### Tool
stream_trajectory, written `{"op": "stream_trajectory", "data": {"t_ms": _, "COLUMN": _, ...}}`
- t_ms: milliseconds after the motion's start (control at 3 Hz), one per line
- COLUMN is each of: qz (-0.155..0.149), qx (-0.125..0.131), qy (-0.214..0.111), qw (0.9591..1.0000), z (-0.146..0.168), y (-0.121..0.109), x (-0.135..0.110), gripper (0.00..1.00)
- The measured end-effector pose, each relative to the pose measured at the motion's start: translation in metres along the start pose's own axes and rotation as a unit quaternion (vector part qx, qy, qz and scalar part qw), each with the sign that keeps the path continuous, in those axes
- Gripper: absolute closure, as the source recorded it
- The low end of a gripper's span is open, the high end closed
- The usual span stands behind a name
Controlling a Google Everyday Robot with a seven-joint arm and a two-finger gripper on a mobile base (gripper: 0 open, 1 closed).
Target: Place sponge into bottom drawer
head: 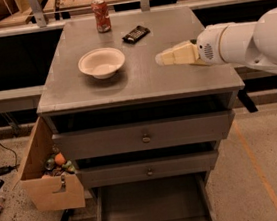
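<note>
Grey bottom drawer (153,209) gapes open, ready for the sponge (partly hidden); tool (162,58) hovers over desk (149,78) nr white bowl (101,62), grip can't tell.

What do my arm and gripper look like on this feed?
The gripper, over the right side of the cabinet top, is a pale cream wedge tapering to a blunt tip. The arm behind it is smooth white, in rounded bulbous segments, with a small dotted grille at the wrist. No cables or markings show.
</note>
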State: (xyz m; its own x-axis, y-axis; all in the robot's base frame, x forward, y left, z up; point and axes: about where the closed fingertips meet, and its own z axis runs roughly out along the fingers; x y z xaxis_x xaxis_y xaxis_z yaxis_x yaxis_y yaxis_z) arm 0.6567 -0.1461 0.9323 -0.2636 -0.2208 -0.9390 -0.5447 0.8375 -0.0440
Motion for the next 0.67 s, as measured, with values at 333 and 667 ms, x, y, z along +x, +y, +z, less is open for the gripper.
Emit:
{"op": "stream_trajectory", "data": {"t_ms": 333, "qz": -0.021, "qx": 0.024, "qy": 0.014, "qw": 0.9994, "z": 0.024, "y": -0.016, "x": 0.003, "gripper": 0.0}}
{"op": "stream_trajectory", "data": {"t_ms": 667, "qz": -0.044, "qx": 0.042, "qy": 0.045, "qw": 0.9971, "z": 0.041, "y": -0.037, "x": 0.014, "gripper": 0.0}}
